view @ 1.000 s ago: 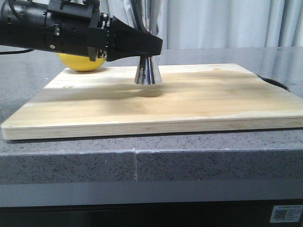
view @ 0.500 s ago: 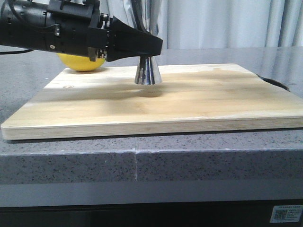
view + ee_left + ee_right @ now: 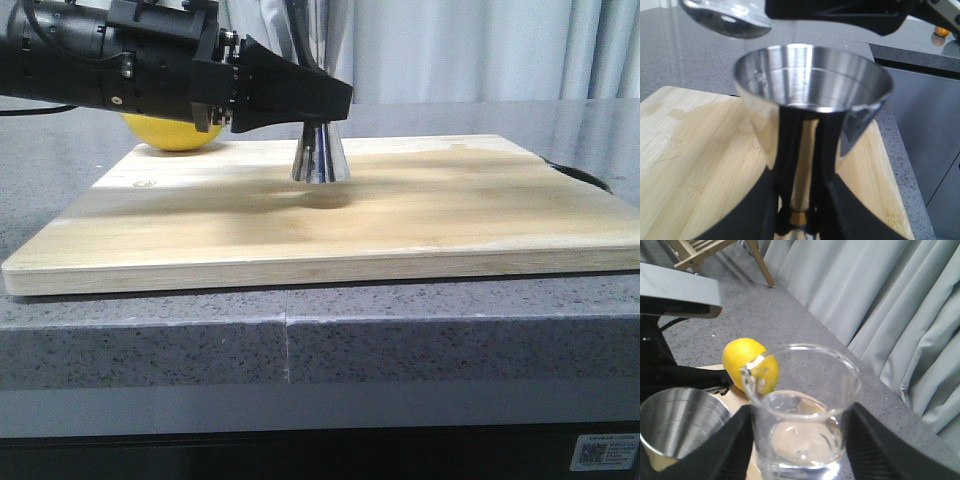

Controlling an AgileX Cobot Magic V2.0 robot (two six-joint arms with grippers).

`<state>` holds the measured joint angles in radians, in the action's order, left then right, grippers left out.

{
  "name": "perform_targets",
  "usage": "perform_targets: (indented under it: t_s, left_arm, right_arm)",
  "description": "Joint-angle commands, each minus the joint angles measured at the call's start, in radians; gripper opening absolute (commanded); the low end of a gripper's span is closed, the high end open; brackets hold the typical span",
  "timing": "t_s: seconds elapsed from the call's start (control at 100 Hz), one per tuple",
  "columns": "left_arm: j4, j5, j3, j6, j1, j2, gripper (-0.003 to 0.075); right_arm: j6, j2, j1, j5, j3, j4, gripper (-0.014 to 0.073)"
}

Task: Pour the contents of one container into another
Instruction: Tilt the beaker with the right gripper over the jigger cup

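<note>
Jigger (image 3: pixel 320 158) held above board (image 3: pixel 400 215), lemon (image 3: pixel 172 135) behind-left.

A small label (image 3: pixel 604 452) shows print too tiny to read.

Matte black arm (image 3: pixel 110 65), tapered jaws

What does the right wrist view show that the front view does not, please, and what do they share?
Only the right wrist view shows the glass beaker, held tilted in the right end effector with clear liquid in its bottom, and the open mouth of the jigger beside it. Only the front view shows the whole cutting board, the jigger's lower cone held above it, the grey counter edge, and the left end effector closed on the jigger's waist. Both show the jigger, the lemon behind it, and the curtain.
</note>
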<state>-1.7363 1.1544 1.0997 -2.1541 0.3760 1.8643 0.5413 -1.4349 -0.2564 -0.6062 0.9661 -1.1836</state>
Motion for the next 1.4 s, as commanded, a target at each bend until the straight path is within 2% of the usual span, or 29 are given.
perform_targets:
  t_s: [0.0,0.73,1.39]
  left_arm:
    - [-0.062,0.115,0.028,0.005,0.012,-0.057,-0.0019]
    - [-0.054,0.115,0.028,0.006,0.027,-0.057,-0.0019]
    - [-0.054,0.115,0.028,0.006,0.027,-0.057,-0.0019]
  right_arm:
    - [0.003,0.041,0.002,-0.047,0.04,0.019,0.0309]
    - [0.003,0.041,0.002,-0.001,0.095,-0.112,0.0309]
    - [0.003,0.044,0.002,0.002,0.095,-0.156,0.0309]
